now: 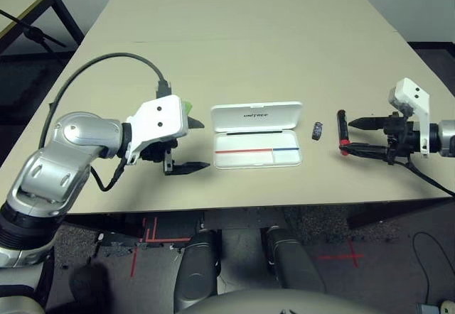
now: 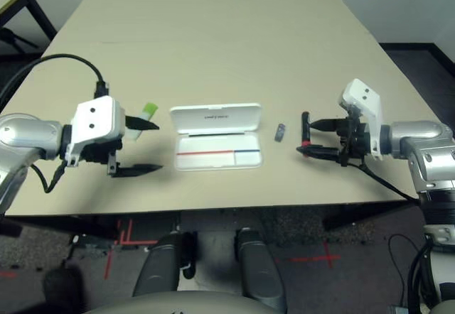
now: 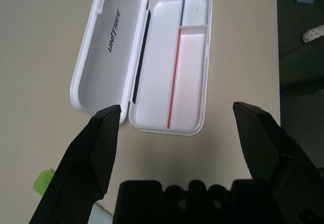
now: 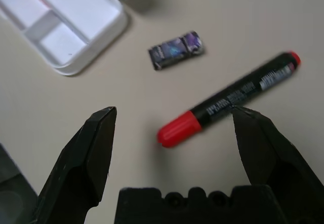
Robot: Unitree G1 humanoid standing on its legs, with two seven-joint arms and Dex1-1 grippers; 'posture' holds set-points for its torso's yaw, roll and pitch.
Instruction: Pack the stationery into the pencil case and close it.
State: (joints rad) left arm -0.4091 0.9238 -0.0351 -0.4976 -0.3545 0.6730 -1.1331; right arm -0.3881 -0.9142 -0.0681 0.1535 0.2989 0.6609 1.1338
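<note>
The white pencil case (image 1: 257, 135) lay open at the middle of the tan table (image 1: 242, 37), its lid raised and tilted back and its tray, crossed by a red-and-blue line, holding nothing. To its left the robot's left gripper (image 1: 190, 143) hung above the tabletop with both black fingers spread wide and nothing between them; a pale green highlighter (image 2: 147, 118) with a bright green cap lay just behind it, partly hidden by the white wrist housing. To the right of the case rested a small dark stubby piece (image 1: 318, 131), and beyond that the marker (image 4: 228, 98), black-bodied with a red cap. The right gripper (image 1: 353, 137) was also spread wide, empty, its fingers poised over the marker.
</note>
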